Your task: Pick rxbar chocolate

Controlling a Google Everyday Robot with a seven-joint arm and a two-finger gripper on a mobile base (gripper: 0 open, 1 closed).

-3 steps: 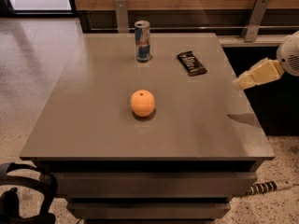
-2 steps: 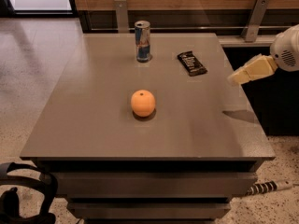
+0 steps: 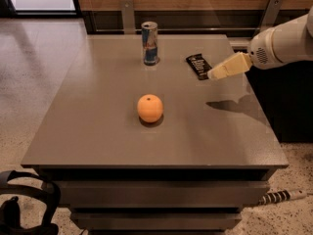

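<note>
The rxbar chocolate (image 3: 199, 65), a flat black-wrapped bar with white lettering, lies on the grey table (image 3: 98, 121) at the back right. My gripper (image 3: 217, 73), with cream-coloured fingers, reaches in from the right on a white arm. Its tip hovers just right of the bar's near end, above the table, and casts a shadow on the surface below it.
A blue-silver drink can (image 3: 149, 43) stands upright at the back middle, left of the bar. An orange fruit (image 3: 149, 108) sits near the table's middle. A wooden wall with metal brackets runs behind the table. A power strip (image 3: 281, 197) lies on the floor at the lower right.
My gripper and arm have moved left and up in the view, from beyond the table's right edge to just beside the bar. The bar, can and orange have not moved.
</note>
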